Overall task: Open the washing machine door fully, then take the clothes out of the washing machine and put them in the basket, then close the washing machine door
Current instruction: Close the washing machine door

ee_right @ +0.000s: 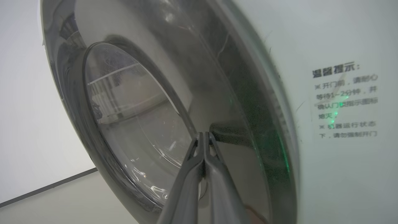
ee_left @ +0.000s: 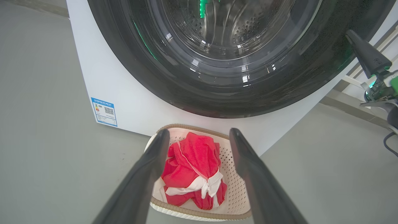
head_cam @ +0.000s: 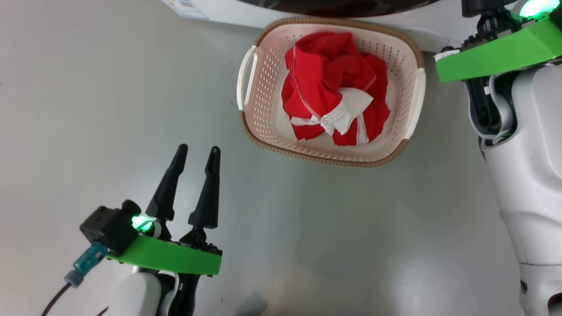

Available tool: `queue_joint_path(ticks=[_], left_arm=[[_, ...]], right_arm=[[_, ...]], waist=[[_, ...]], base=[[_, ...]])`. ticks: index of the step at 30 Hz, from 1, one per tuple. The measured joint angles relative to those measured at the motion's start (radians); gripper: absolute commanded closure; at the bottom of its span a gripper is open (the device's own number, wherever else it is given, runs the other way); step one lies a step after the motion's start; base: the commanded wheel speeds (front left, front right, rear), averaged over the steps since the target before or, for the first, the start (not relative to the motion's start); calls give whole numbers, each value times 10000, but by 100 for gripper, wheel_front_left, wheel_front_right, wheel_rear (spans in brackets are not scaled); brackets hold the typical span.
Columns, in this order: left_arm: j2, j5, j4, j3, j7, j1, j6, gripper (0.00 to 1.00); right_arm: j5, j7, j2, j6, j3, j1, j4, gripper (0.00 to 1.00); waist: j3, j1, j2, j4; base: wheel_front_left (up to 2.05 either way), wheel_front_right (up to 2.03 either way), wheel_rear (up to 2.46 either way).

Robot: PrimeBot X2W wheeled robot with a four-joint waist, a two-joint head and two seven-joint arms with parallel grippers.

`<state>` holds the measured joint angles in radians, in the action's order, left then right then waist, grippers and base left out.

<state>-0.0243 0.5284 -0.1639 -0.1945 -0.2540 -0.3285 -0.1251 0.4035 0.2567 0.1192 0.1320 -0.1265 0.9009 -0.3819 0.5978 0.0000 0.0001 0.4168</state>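
clothes (head_cam: 336, 87) in basket (head_cam: 263, 87), basket before washing machine (ee_left: 130, 102)

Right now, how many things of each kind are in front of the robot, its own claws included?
White boxy front-loading washing machine: 1
Round black-rimmed glass door: 1
Cream perforated plastic basket: 1
Red-and-white fabric clothes bundle: 1
Dark two-fingered grippers: 2 (left gripper, right gripper)
Total: 6

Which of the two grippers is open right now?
The left gripper: spread wide near the basket; the right gripper is shut, tips at the washing machine door.
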Motion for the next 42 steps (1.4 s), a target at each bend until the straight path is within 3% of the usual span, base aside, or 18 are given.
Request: queue_joint_path(ticks=[8, 9, 11, 14, 18, 19, 20, 21, 42], left_arm=[[0, -389, -109, 290, 0, 192, 0, 0], [-2, -456, -144, 332, 0, 288, 0, 0], [-4, -614, -196, 410, 0, 494, 0, 0], [-31, -754, -257, 487, 0, 690, 0, 0], [-186, -821, -314, 646, 0, 904, 0, 0], [-221, -849, -320, 677, 0, 963, 0, 0], [-253, -890, -324, 690, 0, 1026, 0, 0], [-253, -890, -324, 690, 0, 1026, 0, 0], [-966, -1406, -280, 1342, 0, 2258, 0, 0]], right_arm=[[107, 0, -12, -2, -370, -1502, -98, 100], [136, 0, -31, -2, -360, -1722, -86, 85], [265, 0, -84, -2, -372, -2146, -6, 87], [339, 0, -228, -2, -345, -2759, 144, 79], [374, 0, -332, -4, -232, -3632, 320, 50], [374, 0, -336, -4, -247, -3847, 366, 22], [374, 0, -355, -4, -245, -4068, 399, 7], [374, 0, -355, -4, -245, -4068, 399, 0], [332, -2, -337, -4, 625, -7927, 1032, 0]], waist=[[-745, 0, 0, -285], [-854, 0, 0, -333], [-1077, 0, 0, -441], [-1397, 0, 0, -627], [-1807, 0, 0, -906], [-1907, 0, 0, -977], [-2010, 0, 0, -1047], [-2010, 0, 0, -1047], [-3862, 0, 0, -2598]], base=[[0, 0, 0], [0, 0, 0], [0, 0, 0], [0, 0, 0], [0, 0, 0], [0, 0, 0], [0, 0, 0], [0, 0, 0], [0, 0, 0]])
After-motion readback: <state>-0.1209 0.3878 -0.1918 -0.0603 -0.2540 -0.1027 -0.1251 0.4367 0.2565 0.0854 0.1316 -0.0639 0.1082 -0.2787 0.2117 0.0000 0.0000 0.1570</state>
